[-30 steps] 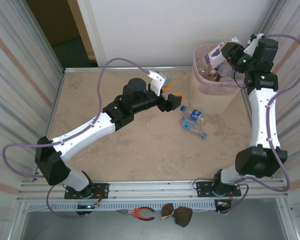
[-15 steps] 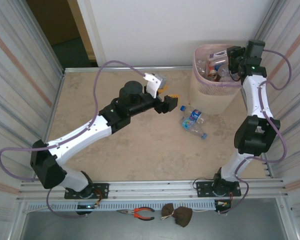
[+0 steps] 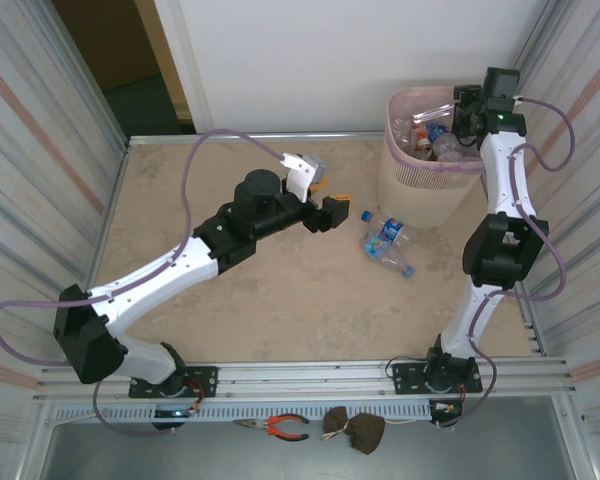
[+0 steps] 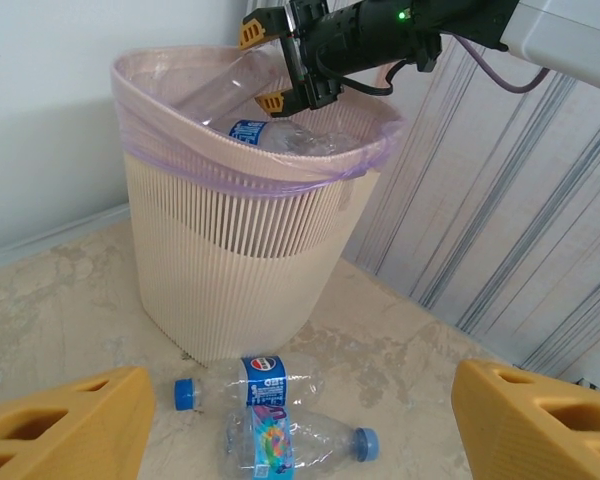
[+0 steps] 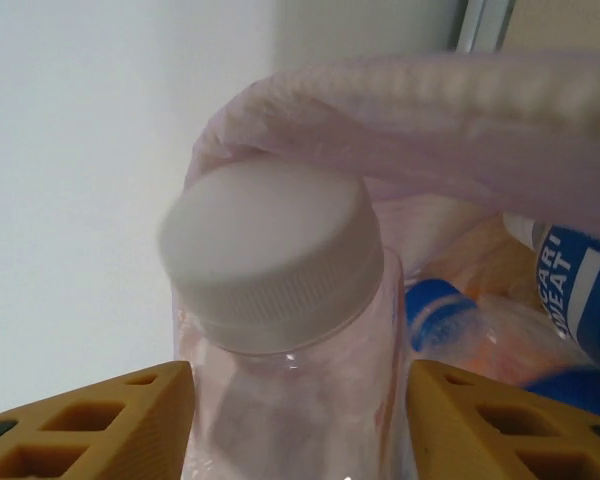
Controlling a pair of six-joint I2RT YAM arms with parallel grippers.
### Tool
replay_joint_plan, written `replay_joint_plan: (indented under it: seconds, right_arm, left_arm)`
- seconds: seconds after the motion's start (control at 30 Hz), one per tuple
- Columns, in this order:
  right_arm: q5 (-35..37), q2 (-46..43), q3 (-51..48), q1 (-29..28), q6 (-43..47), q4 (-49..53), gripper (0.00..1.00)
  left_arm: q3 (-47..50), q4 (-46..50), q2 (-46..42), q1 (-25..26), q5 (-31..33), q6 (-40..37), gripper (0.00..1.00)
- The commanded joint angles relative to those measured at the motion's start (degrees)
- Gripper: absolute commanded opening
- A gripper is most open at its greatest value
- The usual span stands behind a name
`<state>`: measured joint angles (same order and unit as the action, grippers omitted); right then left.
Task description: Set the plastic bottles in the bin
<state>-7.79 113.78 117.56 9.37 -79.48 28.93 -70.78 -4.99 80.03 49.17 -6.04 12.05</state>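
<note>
Several plastic bottles (image 3: pixel 435 140) lie in the bin (image 3: pixel 410 190), we cannot tell whether the right gripper (image 4: pixel 265 65) above it pinches or merely flanks the white-capped bottle (image 5: pixel 280 280), and two blue-capped bottles (image 4: pixel 270 385) wait on the table (image 3: pixel 230 300) near our spread, empty left gripper (image 4: pixel 300 415).

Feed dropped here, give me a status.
Left gripper open, empty. Right gripper straddling white-capped bottle over bin, grip unclear. Two bottles on table by bin. Nothing blocking.
</note>
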Motion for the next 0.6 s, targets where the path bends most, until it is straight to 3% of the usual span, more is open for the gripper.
replay_joint_plan:
  seconds: [0.0,0.23,0.43,0.57]
  right_arm:
    - [1.3,0.5,1.0,0.9,-1.0,4.6,0.65]
    - [4.1,-3.9,0.4,2.4,1.7,7.9,0.78]
    - [6.5,-10.1,-3.7,3.3,4.8,7.5,0.78]
    - [3.5,-12.4,-6.6,3.4,7.2,3.0,0.73]
  left_arm:
    - [0.5,-1.9,-2.4,-0.4,1.3,0.5,0.79]
    - [0.1,-2.2,-2.1,-0.3,1.1,1.1,0.78]
    - [-0.3,-2.3,-1.5,-0.4,0.9,1.8,0.79]
    - [-0.7,-2.3,-1.2,-0.4,0.5,2.2,0.78]
